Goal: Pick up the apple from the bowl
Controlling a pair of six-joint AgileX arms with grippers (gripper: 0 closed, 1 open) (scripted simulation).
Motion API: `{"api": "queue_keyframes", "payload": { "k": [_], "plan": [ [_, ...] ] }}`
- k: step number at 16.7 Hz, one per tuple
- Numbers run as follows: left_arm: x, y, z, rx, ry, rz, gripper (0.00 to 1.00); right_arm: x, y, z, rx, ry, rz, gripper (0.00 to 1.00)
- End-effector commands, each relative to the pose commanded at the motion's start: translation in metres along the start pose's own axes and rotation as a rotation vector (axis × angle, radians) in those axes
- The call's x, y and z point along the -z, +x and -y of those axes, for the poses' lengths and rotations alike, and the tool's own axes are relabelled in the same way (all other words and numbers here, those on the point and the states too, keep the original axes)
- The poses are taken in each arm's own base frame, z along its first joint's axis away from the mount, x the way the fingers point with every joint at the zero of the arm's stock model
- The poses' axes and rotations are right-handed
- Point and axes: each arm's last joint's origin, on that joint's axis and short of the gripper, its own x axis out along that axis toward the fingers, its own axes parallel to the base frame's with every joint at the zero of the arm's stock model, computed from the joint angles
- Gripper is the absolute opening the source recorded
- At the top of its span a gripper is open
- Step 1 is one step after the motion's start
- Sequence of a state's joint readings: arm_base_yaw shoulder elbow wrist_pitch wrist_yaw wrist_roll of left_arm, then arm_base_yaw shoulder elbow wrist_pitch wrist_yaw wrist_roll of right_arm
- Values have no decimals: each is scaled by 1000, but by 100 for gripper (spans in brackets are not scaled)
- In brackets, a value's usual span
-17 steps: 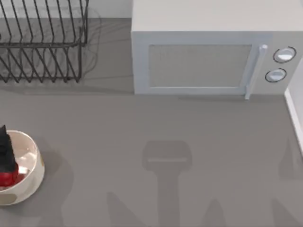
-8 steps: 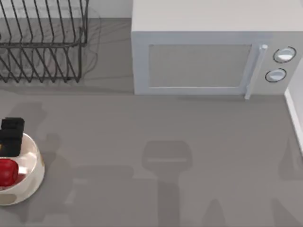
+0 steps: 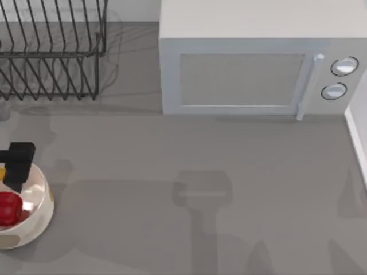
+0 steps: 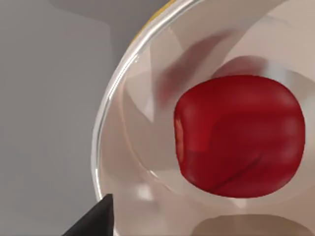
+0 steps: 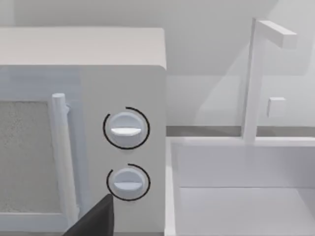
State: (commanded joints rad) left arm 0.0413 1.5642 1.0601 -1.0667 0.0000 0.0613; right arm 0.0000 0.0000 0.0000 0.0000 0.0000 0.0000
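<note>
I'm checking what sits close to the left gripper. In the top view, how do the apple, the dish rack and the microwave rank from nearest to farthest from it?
From the left gripper, at the table's left edge over the bowl's rim:
1. The apple, in the bowl just below the gripper.
2. The dish rack, at the back left.
3. The microwave, at the back, toward the right.

black wire dish rack (image 3: pixel 51 48), upper left of top view | boxy white microwave (image 3: pixel 258 63) with two round knobs, upper centre-right | grey table (image 3: pixel 200 189)
</note>
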Motion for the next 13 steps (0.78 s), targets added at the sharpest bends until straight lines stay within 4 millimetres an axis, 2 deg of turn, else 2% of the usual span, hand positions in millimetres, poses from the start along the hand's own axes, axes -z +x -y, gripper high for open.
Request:
{"api": "queue_keyframes", "payload": {
  "k": [4,6,13],
  "plan": [
    [0,1,1,0,4,2,100,0,0,0,0,0,0,100],
    [-1,11,1,0,4,-3,100,0,0,0,0,0,0,100],
    [-5,88,0,-1,1,18,100,0,0,0,0,0,0,100]
  ]
}}
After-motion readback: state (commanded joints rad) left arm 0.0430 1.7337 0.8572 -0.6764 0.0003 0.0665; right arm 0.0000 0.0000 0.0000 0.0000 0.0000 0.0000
